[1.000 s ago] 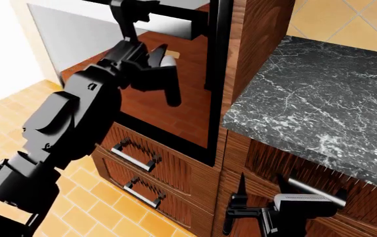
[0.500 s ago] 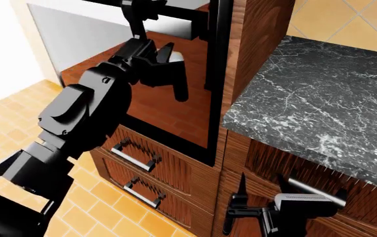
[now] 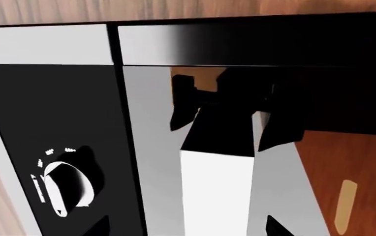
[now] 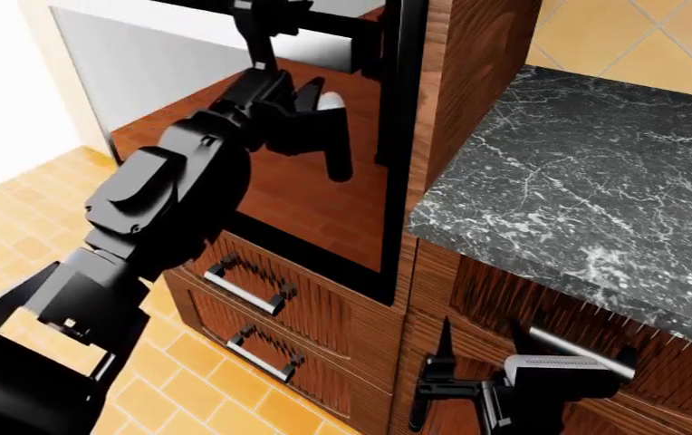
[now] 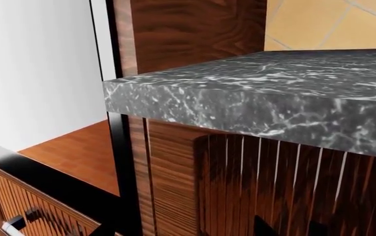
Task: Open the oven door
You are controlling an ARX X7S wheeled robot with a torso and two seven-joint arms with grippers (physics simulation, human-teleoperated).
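The oven door [image 4: 310, 208] is a black-framed panel of reflective glass in the wooden cabinet, and it stands shut. My left gripper [image 4: 321, 127] is raised in front of the upper glass, close to it and open. In the left wrist view its fingertips [image 3: 276, 228] spread wide either side of a bright silver bar [image 3: 217, 191], which looks like the door's handle and ends at a black mount [image 3: 221, 108]. Nothing is gripped. My right gripper [image 4: 467, 390] hangs low by the cabinet front under the counter, open and empty, its fingertips [image 5: 266, 227] just showing in the right wrist view.
A dark marble countertop [image 4: 588, 172] juts out at the right, right of the oven. Two wooden drawers with short silver handles [image 4: 245, 288] sit below the door. A black control panel with a white knob [image 3: 63, 182] adjoins the door. Orange floor tiles [image 4: 32, 227] lie at the left.
My left arm has risen and moved right, carrying its open gripper higher up the door glass. The right arm has not moved.
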